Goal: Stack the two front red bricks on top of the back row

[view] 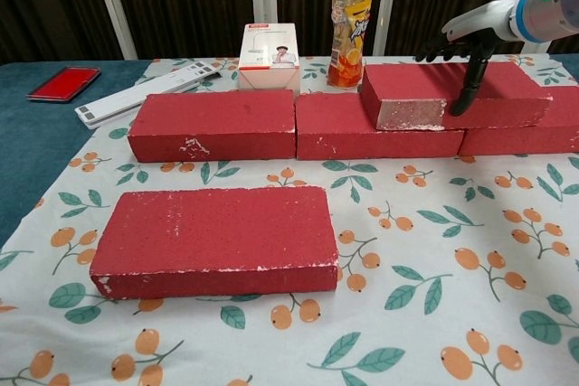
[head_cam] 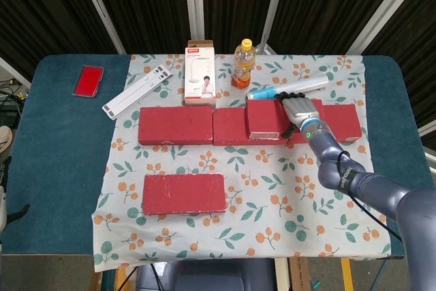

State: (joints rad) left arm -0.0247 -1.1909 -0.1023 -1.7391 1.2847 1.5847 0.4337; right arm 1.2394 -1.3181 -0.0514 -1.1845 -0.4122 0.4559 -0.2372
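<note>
Three red bricks form the back row (head_cam: 176, 125) (view: 213, 124). A fourth red brick (head_cam: 266, 117) (view: 412, 92) lies on top of it, over the seam between the middle and right bricks. My right hand (head_cam: 300, 109) (view: 461, 51) straddles this brick's right part. Its fingers are spread just above the back edge and its thumb hangs down along the front face. The brick rests on the row by itself. One more red brick (head_cam: 184, 193) (view: 213, 240) lies flat at the front left of the floral cloth. My left hand is just visible at the left edge.
Behind the row stand an orange drink bottle (head_cam: 243, 64) (view: 349, 11) and a white box (head_cam: 199, 73) (view: 269, 56). A white strip (head_cam: 139, 90) lies at the back left, a red case (head_cam: 88, 80) on the blue table, and a blue-white tube (head_cam: 286, 88) behind my hand.
</note>
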